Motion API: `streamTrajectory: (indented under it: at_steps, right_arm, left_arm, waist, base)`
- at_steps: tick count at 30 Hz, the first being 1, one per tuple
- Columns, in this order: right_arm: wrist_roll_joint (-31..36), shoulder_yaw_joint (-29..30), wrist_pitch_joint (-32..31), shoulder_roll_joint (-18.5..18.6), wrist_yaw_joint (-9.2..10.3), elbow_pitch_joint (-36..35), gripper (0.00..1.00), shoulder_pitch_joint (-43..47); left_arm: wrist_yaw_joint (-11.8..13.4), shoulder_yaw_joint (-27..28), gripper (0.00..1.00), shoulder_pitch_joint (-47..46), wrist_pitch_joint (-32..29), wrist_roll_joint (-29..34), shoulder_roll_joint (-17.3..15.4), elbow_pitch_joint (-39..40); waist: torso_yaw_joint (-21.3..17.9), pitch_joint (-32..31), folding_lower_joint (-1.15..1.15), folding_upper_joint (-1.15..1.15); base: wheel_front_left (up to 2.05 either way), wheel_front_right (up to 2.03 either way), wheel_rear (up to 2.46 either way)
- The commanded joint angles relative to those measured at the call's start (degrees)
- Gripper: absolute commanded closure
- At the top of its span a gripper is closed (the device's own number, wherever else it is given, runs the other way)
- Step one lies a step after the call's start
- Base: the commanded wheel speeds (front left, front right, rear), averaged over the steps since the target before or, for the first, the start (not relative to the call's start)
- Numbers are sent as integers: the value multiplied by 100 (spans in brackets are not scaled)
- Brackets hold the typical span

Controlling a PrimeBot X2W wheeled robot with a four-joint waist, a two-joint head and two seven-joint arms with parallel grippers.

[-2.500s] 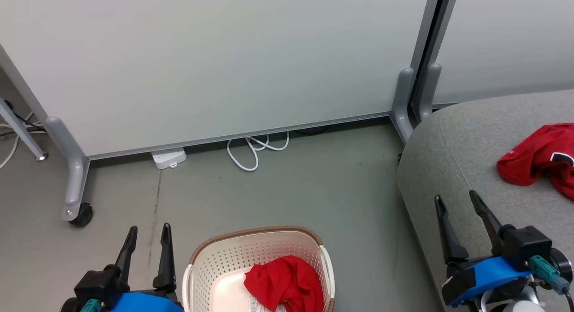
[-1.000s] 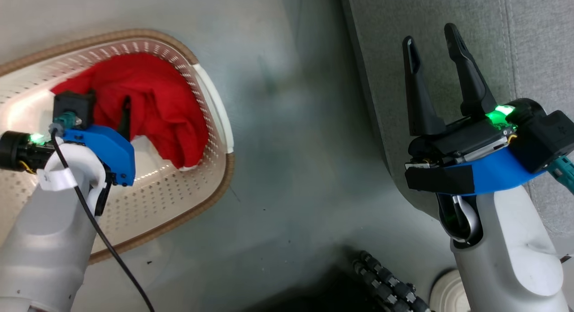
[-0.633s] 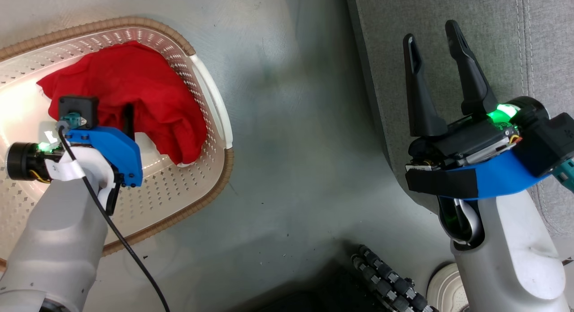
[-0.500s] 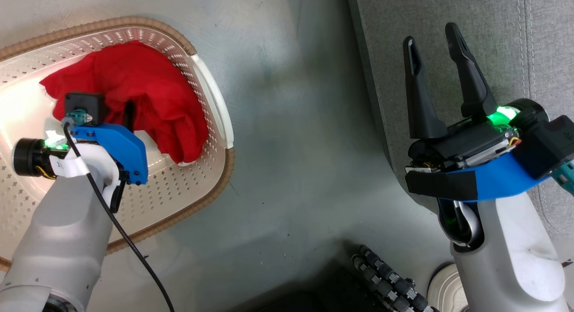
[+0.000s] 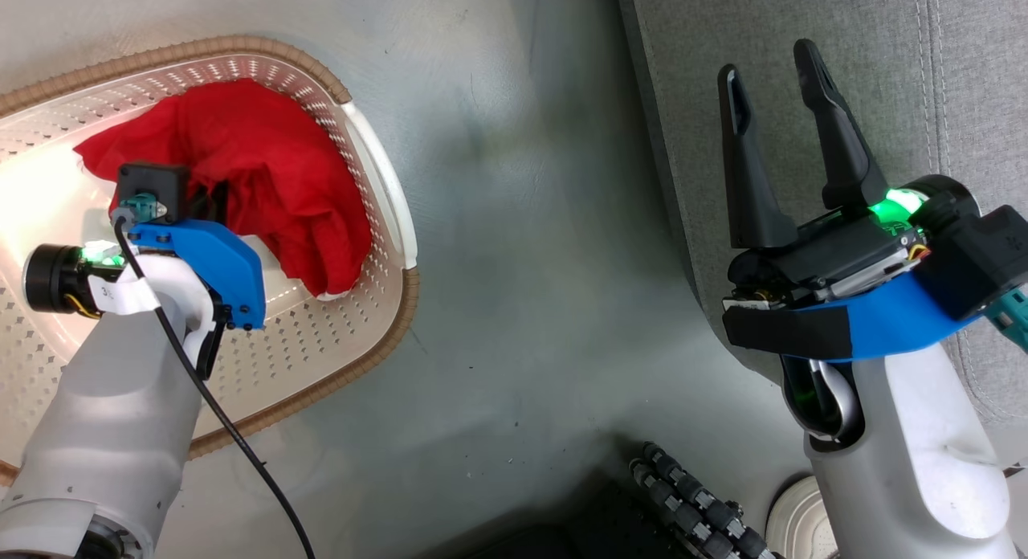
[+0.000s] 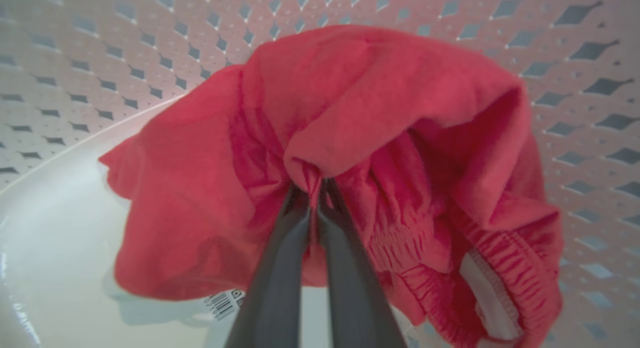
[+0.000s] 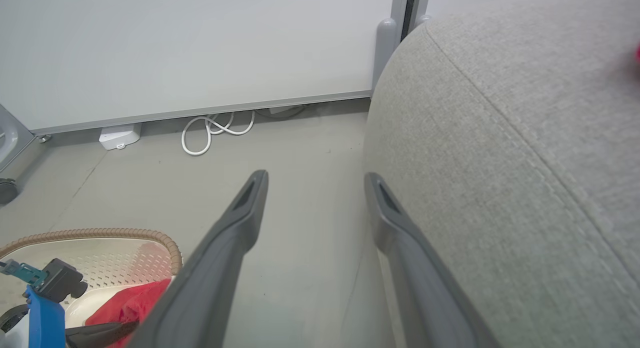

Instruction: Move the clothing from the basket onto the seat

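**In the basket (image 5: 241, 45), left tool (image 6: 312, 188) clenched on the red garment (image 6: 380, 88)**

You have the left tool's fingers pressed together on a bunched fold of the red garment; the cloth lies heaped inside the basket against its perforated wall, on the side towards the seat (image 5: 948, 61); a barcode label (image 6: 222, 303) shows on the basket's bottom just under the cloth; your right tool (image 5: 764, 61) is released, fingers spread, by the seat's edge and grasping nothing; the basket stands on the floor (image 5: 522, 222), beside the seat but apart from it.
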State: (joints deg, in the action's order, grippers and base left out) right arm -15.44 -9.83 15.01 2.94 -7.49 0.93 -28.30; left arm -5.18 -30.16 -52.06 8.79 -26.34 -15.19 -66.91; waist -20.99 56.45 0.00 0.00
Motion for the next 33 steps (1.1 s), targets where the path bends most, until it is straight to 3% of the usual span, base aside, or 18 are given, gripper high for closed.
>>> streamTrajectory:
  at_steps: [1,6,11,24,33]
  right_arm:
    - [-5,-24,24,-9,-1,13,0,-66]
    - [-40,-126,24,-9,-1,85,0,-159]
    - [130,-107,23,-8,-1,297,0,-176]
    - [883,43,-253,-1,-1,1218,0,427]
    - [919,82,-685,1,-1,1297,0,1080]
  left_arm:
    - [-36,-12,100,-109,43,-34,-4,-52]
    - [-34,-20,100,-99,136,-73,-27,-175]
    - [-71,-30,100,148,279,-162,171,-276]
    - [-227,-311,100,1054,626,-305,989,-116]
    - [-226,-893,100,1336,644,-498,1187,649]
  waist:
    - [-1,-6,0,0]
    - [-44,-110,0,0]
    - [96,-617,0,0]
    - [980,-3370,0,0]
    - [1555,-4672,0,0]
  base:
    - [0,0,0]
    - [0,0,0]
    - [0,0,0]
    - [0,0,0]
    - [0,0,0]
